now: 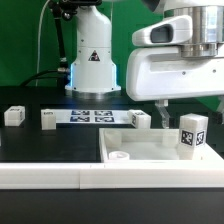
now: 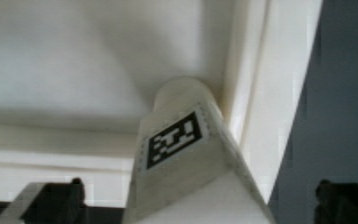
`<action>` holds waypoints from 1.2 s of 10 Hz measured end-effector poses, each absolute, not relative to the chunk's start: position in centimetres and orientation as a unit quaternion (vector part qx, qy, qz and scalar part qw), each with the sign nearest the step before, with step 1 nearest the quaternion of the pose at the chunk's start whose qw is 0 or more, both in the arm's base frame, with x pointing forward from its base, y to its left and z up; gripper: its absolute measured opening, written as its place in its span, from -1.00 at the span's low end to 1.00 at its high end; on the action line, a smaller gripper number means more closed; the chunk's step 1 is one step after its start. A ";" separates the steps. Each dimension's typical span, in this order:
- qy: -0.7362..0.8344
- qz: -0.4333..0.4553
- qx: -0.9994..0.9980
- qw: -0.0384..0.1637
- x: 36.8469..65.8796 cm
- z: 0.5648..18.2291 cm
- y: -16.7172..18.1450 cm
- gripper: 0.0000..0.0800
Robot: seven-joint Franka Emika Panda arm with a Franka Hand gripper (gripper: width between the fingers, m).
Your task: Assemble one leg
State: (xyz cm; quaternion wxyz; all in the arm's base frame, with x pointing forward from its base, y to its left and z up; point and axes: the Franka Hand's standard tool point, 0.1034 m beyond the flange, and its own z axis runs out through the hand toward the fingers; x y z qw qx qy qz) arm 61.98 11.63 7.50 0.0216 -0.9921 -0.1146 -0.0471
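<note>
A white leg (image 1: pixel 190 133) with a black-and-white tag stands upright on the large flat white plate (image 1: pixel 140 150), near its edge at the exterior view's right. My gripper (image 1: pixel 190 108) hangs just above it. In the wrist view the leg (image 2: pixel 190 140) lies between my two dark fingers (image 2: pixel 51 202), and there is a gap on each side. The gripper (image 2: pixel 197 202) is open and touches nothing. The plate (image 2: pixel 69 60) fills most of the wrist view, with its raised rim beside the leg.
Three more white legs lie on the black table: two at the exterior view's left (image 1: pixel 13 116) (image 1: pixel 47 119), one near the middle (image 1: pixel 140 119). The marker board (image 1: pixel 95 115) lies behind them. The robot base (image 1: pixel 93 65) stands at the back.
</note>
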 end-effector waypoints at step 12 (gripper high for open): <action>-0.240 -0.048 -0.970 -0.004 62.0 7.4 11.6 -0.27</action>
